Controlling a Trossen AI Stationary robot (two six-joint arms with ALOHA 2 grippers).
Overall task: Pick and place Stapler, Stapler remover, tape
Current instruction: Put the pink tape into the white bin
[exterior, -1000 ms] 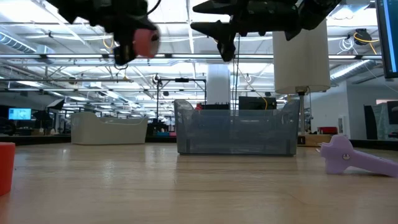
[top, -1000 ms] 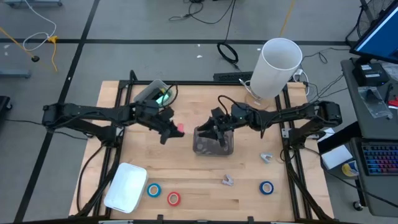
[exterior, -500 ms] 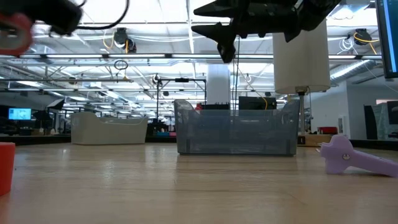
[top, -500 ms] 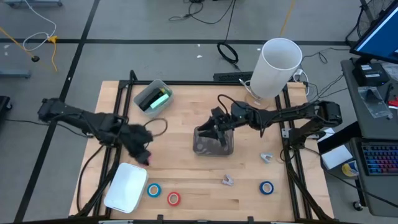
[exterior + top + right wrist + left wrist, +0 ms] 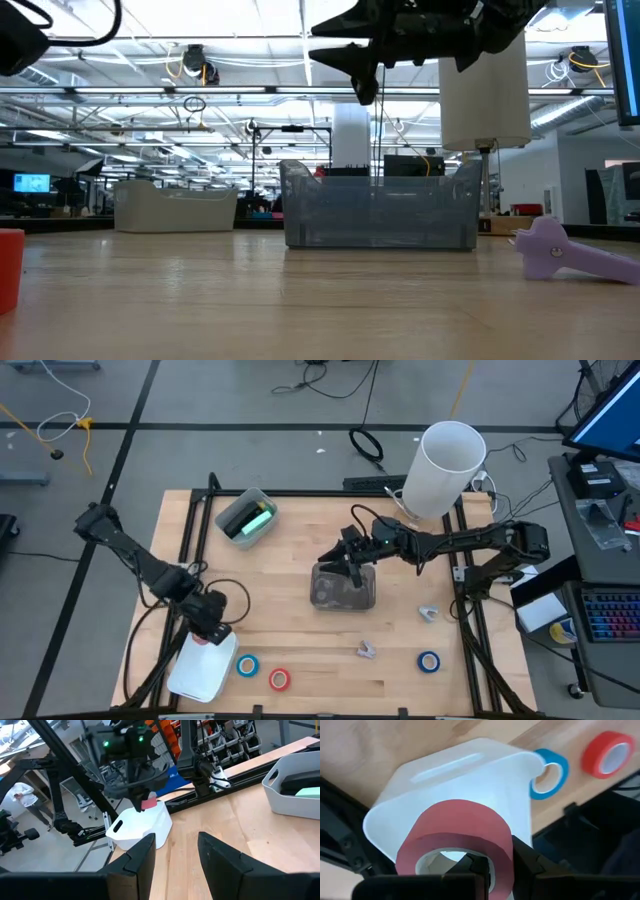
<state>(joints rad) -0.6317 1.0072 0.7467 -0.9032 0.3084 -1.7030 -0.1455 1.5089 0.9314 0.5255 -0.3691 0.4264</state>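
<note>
I have the left gripper (image 5: 207, 636) poised over the white tray (image 5: 200, 670) at the near left corner of the bench (image 5: 300, 540), its fingers (image 5: 532, 865) clamped on a red tape roll (image 5: 457, 845). In the left wrist view the roll hangs directly above the tray's floor, so I judge the release is next.

The risk is the drop itself: the roll sits on edge between the fingers, and if I let go from this height it could land on its rim, roll, and hop the tray's low wall. The gripper is also toward the tray's far edge in the high view, so a small drift could put the roll on the bench instead.

A blue tape roll (image 5: 247, 666) and another red tape roll (image 5: 279, 679) lie just beside the tray; a low exit could knock them.

The right gripper (image 5: 347, 565) hovers over the clear bin (image 5: 345, 592) at mid-bench, fingers (image 5: 142, 855) parted and empty. The stapler (image 5: 259, 520) rests in the grey bin (image 5: 238, 510) at the far left.
</note>
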